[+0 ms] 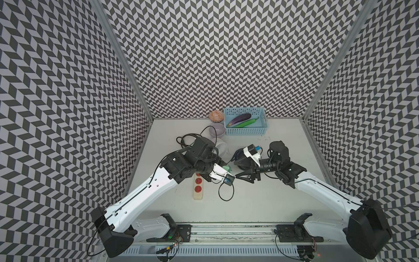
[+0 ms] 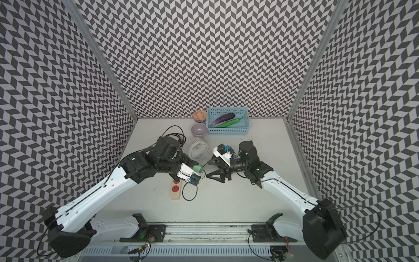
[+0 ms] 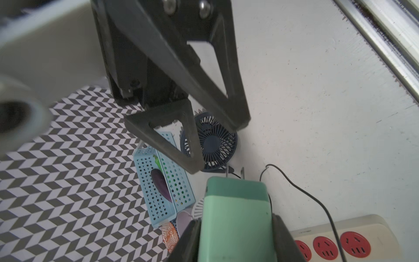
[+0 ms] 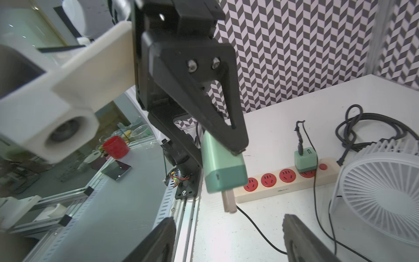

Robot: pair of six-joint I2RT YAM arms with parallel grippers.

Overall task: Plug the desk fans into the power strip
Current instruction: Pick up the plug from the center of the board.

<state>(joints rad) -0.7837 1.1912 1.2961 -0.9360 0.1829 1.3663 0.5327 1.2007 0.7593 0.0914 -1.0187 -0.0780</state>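
The cream power strip (image 1: 198, 195) with red sockets lies on the table under my left arm. My left gripper (image 3: 235, 226) is shut on a green plug adapter (image 3: 235, 217), holding it in the air just right of the strip, metal prongs pointing down in the right wrist view (image 4: 223, 165). My right gripper (image 4: 229, 233) faces it, open and holding nothing, its fingertips (image 2: 206, 177) a little clear of the plug. A dark blue desk fan (image 1: 241, 158) stands behind the right gripper. A white desk fan (image 2: 196, 148) lies beside the left wrist. A second green adapter (image 4: 305, 160) sits in the strip's end socket.
A blue basket (image 1: 246, 131) holding an eggplant and a green vegetable stands at the back wall, with a lilac bowl (image 1: 217, 131) and a patterned bowl (image 1: 215, 115) to its left. Coiled black cable (image 1: 188, 138) lies behind the left wrist. Thin black cord (image 4: 322, 215) trails across the table.
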